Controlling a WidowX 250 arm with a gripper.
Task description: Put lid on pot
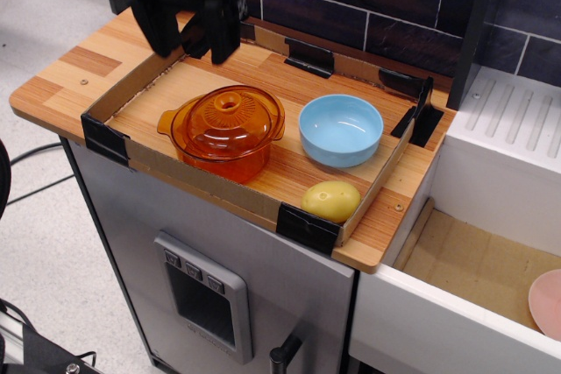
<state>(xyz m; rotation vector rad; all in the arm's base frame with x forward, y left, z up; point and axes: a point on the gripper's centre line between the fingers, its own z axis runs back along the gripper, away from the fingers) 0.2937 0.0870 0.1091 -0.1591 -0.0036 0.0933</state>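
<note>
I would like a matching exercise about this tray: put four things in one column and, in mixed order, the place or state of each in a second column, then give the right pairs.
Things:
1. lid
2. blue bowl
3. yellow round object
4. gripper

Places or states:
A. at the near right corner of the tray
B. resting on the pot
C. open, raised above the back left of the tray
D. empty, to the right of the pot

Pairs: 1-B, 2-D, 3-A, 4-C
</note>
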